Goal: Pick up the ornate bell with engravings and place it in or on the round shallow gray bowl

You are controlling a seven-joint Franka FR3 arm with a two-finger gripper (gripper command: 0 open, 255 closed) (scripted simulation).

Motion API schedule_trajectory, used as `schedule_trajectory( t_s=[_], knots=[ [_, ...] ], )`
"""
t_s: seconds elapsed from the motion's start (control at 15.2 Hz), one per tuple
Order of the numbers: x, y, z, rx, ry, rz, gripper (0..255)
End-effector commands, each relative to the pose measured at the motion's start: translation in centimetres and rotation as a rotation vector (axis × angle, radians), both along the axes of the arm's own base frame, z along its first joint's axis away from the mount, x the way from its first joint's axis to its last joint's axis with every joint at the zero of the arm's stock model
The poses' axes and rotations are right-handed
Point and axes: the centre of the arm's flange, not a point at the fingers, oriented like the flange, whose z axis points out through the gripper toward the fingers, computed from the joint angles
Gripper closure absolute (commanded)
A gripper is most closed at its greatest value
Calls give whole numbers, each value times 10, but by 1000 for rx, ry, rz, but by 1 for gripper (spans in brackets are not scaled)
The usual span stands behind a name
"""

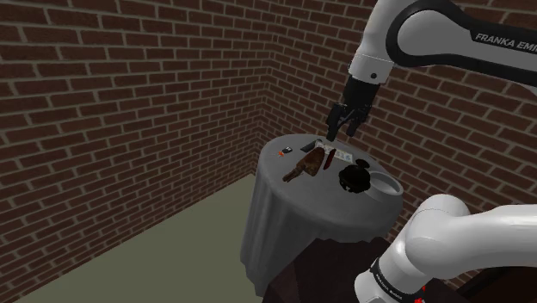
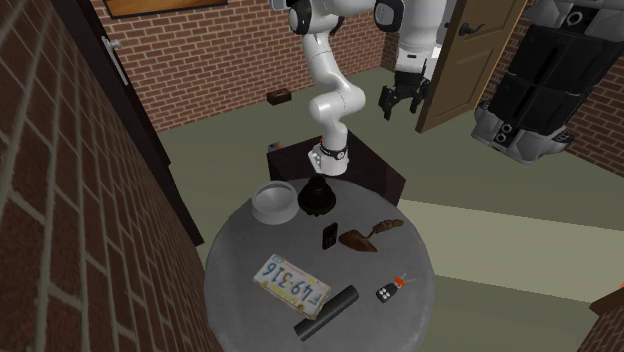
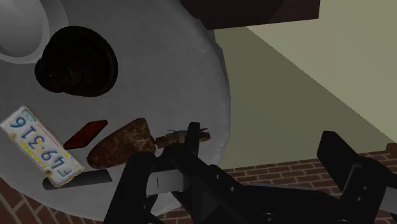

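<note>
Wrist view puts the gripper (image 3: pixel 235 159) nearest: its two black fingers stand wide apart with nothing between them, so it is empty. Just past the fingertips lies a rusty trowel (image 3: pixel 121 143), with a licence plate (image 3: pixel 38 149) beside it on the round grey table (image 3: pixel 184 83). Farther on sits the bell (image 3: pixel 76 60), a dark, nearly black domed shape standing upright on the tabletop. Farthest of all, just beside the bell, is the shallow grey bowl (image 3: pixel 19 32), which looks empty.

The shoulder view agrees: the gripper (image 1: pixel 342 129) hangs in the air well above the table, apart from the bell (image 1: pixel 354 179), which stands next to the bowl (image 1: pixel 383 183) on the side nearer the stand. In the second exterior view the bell (image 2: pixel 316 197) and the bowl (image 2: pixel 272 202) sit side by side at the table's far edge; whether they touch I cannot tell.

By my judgement none of the task is done. The bell is not yet grasped, and the approach, the descent, the grip, the lift, the short carry and the release are all left.
</note>
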Motion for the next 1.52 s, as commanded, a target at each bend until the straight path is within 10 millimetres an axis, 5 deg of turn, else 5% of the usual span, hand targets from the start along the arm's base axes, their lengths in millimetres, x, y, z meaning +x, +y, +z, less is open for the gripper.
schedule_trajectory(
  t_s=[0.0, 1.45],
  knots=[
    [0, 0, 0, 0, 0, 0, 0],
    [2, -251, -139, -21, 69, 19, 0]
  ],
)
